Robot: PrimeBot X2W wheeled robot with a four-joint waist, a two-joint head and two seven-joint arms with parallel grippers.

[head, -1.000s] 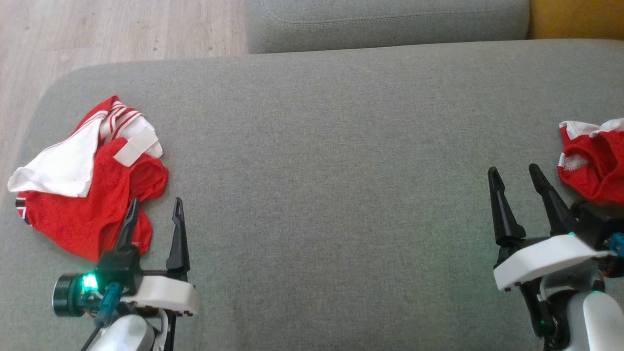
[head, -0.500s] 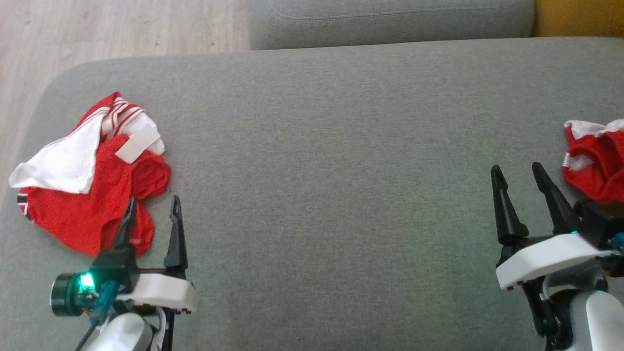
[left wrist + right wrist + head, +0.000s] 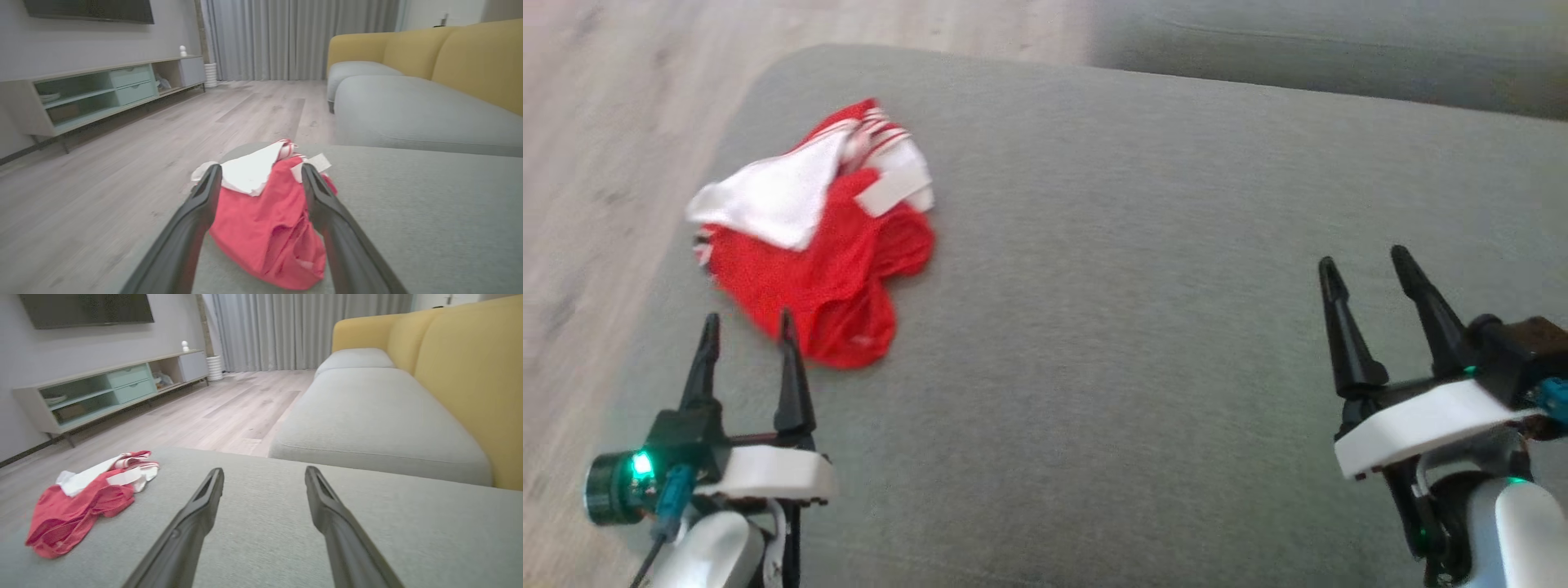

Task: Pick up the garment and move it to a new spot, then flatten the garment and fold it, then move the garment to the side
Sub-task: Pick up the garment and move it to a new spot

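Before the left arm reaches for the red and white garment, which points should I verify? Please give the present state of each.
1. Jaws of the left gripper open: ok.
2. The garment lies straight ahead of the left gripper: ok.
3. The right gripper open and empty: ok.
4. The garment wholly on the cushion: cannot tell; its white part reaches the edge.
5. The left gripper's fingers apart from the garment: cannot tell.
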